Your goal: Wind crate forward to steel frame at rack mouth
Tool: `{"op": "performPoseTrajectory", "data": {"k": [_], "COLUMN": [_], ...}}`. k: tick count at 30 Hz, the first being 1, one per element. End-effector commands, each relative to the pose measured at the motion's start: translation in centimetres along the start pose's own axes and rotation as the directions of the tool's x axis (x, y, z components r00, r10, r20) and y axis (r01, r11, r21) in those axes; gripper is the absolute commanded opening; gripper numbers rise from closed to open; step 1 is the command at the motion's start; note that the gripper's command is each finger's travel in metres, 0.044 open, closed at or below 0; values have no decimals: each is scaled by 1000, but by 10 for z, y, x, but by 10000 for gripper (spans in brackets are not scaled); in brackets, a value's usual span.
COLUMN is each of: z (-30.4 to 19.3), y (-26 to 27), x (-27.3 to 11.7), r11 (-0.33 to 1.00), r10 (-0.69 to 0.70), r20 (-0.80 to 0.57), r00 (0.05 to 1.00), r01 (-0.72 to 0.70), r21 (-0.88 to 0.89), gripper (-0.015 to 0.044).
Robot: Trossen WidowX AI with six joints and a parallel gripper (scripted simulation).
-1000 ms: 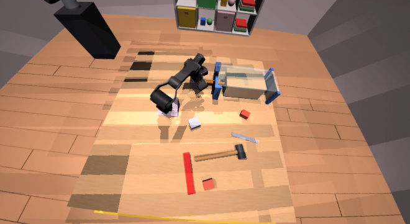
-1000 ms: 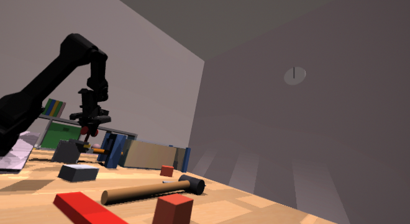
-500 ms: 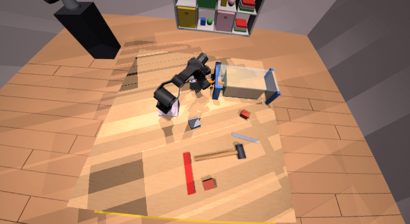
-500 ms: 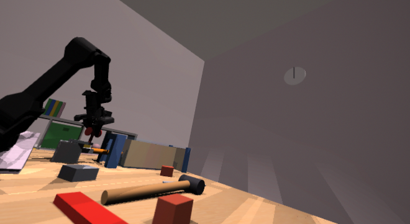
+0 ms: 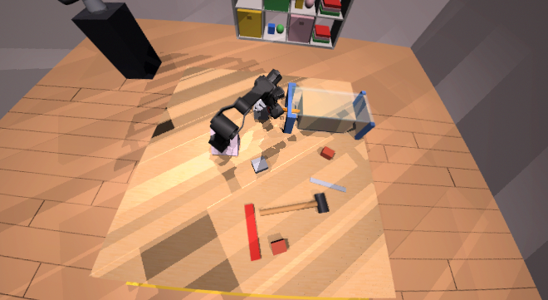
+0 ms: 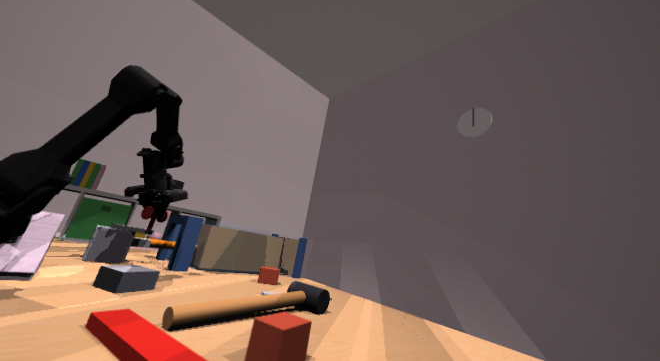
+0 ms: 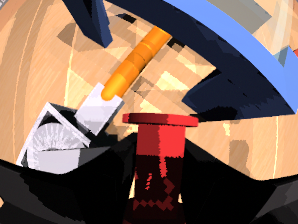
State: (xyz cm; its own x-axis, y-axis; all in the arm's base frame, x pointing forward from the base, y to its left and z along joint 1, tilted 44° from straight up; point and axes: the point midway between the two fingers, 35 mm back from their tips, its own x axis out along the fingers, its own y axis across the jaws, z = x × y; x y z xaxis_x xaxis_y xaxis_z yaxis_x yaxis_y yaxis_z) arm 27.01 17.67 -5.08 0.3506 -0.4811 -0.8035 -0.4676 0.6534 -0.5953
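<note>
The gripper point(image 5: 277, 111) point(image 6: 154, 214) point(image 7: 156, 140) stands fairly narrow, closed on the red handle point(image 6: 151, 225) point(image 7: 161, 141) — one finger on each side of its grip, with the round flange showing at the end. It points down beside the blue frame point(image 5: 290, 115) point(image 6: 186, 243) point(image 7: 252, 52), near the winch point(image 5: 261, 110) point(image 6: 108, 244) point(image 7: 54, 142). Whether the handle's key is seated in the winch, I cannot tell.

The orange strap point(image 5: 292, 110) point(image 6: 162, 243) point(image 7: 135, 65) runs from the winch side toward the frame and through its opening. Behind it lies the clear cubby point(image 5: 328, 100) point(image 6: 240, 246), with another blue frame point(image 5: 364, 134) point(image 6: 300, 258) at its far end. The crate belongs inside, but its outline cannot be told surely from the panels, nor can its gap to the frame.

The shelf point(image 5: 338, 32) point(image 6: 112, 196) at the back holds a blue block and green ball in one lower compartment, red-topped stacks in the right-hand ones, and a yellow block with a pink ball in an upper one.

On the bench point(image 5: 187, 257) point(image 6: 390, 334) point(image 7: 250, 145), a grey block point(image 5: 259, 164) point(image 6: 126, 279) lies apart from the winch. The mallet point(image 5: 291, 207) point(image 6: 235, 309) lies between the red bar point(image 5: 252, 232) point(image 6: 142, 336) and the thin pale strip point(image 5: 328, 184) — all apart from the gripper.
</note>
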Motion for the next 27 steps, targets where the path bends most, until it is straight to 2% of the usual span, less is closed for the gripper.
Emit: {"op": "performPoseTrajectory", "data": {"k": [1,27], "z": [8,32], "y": [3,16], "x": [7,17], "r11": [1000,1000], "r10": [2,3], "r20": [0,2], "r00": [1000,1000], "r01": [-2,-3], "r21": [11,12], "gripper": [0,0]}}
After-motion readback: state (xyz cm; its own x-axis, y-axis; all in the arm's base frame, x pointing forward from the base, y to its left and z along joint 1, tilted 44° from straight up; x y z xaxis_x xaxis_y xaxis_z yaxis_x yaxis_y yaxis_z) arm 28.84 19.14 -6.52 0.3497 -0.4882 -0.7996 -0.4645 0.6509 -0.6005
